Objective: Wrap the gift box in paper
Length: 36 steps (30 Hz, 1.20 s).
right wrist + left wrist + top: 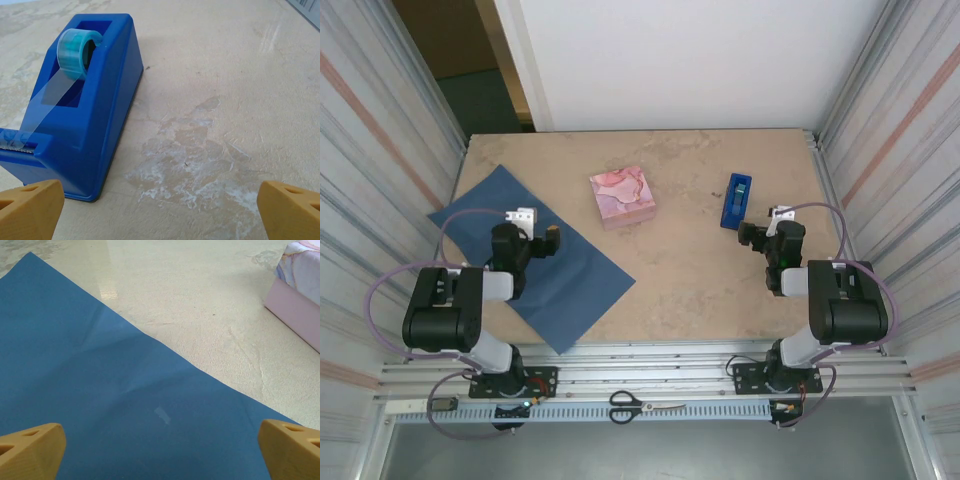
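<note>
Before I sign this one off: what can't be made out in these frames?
Paper: top view, the left arm covers its middle; its underside faces the table.
Gift box: left wrist view, cut off by the right edge.
Tape dispenser: right wrist view, cutter end cut off by the left edge.
Scissors: top view, too small for detail.

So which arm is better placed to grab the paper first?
Left. The left gripper, open, hovers over the blue paper, with the gift box just beyond. The right gripper faces the tape dispenser, well away from the paper.
</note>
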Motion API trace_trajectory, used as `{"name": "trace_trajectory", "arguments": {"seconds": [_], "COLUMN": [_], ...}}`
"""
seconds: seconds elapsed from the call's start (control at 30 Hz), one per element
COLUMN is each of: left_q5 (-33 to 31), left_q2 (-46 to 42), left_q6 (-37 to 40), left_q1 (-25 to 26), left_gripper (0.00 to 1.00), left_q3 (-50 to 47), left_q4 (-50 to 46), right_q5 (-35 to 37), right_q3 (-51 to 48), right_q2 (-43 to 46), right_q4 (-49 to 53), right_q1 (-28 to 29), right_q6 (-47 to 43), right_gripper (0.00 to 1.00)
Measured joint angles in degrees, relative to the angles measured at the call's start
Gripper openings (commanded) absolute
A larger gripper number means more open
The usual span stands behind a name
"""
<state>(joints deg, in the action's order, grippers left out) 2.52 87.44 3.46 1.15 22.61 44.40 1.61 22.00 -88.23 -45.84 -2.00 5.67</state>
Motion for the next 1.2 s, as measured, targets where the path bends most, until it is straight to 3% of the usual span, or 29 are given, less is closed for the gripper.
{"name": "trace_trajectory", "arguments": {"seconds": [0.97,1.07,1.2], "left_q5": [1.9,2.0,0.6], "left_q2": [-0.3,-3.7,-15.0], "left_q6": [-0.1,-0.8,-5.2], "left_q1": [-0.8,-1.5,-4.3], "left_gripper": [0.99,0.99,0.99], "left_q3": [0.0,0.0,0.3], "left_q4": [-0.2,-2.1,-9.9], "right_q5": [-0.3,0.1,-1.3], "right_q3": [0.7,1.3,5.7], "right_q2": [0.5,4.5,15.1], "right_q4": [0.9,7.0,18.9], "right_q1": [-0.2,0.2,0.3], "right_q6": [-0.2,-0.1,1.7], "right_gripper": [0.98,0.98,0.98]}}
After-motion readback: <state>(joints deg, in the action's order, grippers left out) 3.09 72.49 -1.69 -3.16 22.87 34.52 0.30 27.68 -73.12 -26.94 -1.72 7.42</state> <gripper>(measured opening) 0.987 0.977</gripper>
